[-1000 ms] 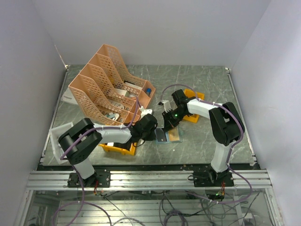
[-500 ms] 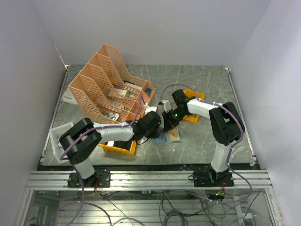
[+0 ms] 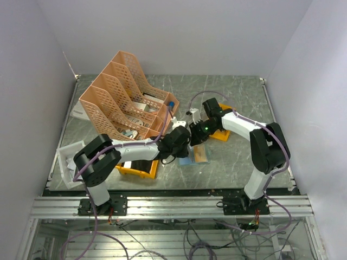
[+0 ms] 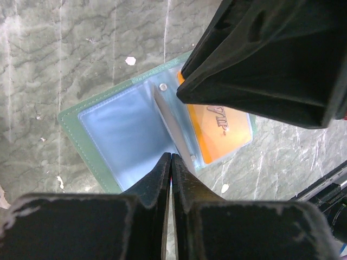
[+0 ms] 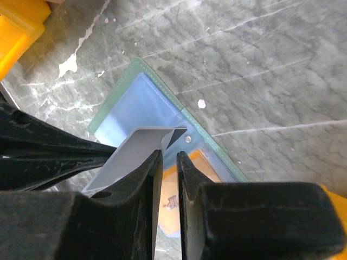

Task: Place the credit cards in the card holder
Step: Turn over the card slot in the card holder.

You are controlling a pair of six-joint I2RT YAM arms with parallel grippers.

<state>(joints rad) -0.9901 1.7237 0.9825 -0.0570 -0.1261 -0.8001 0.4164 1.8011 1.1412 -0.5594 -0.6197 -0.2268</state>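
My left claw (image 4: 171, 158) pinches a grey leaf of the open holder (image 4: 69, 117) edge-on, right claw (image 5: 169, 154) at its corner, grip unclear; I'd lay it flatter, then feed a card slowly into the empty sleeve (image 4: 122, 138).

Left gripper (image 4: 171, 162) and right gripper (image 5: 169, 157) crowd together above the card holder (image 4: 108, 124).

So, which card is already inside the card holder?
The orange card, tucked in a clear pocket; a grey leaf of the holder is pinched in the left hand.
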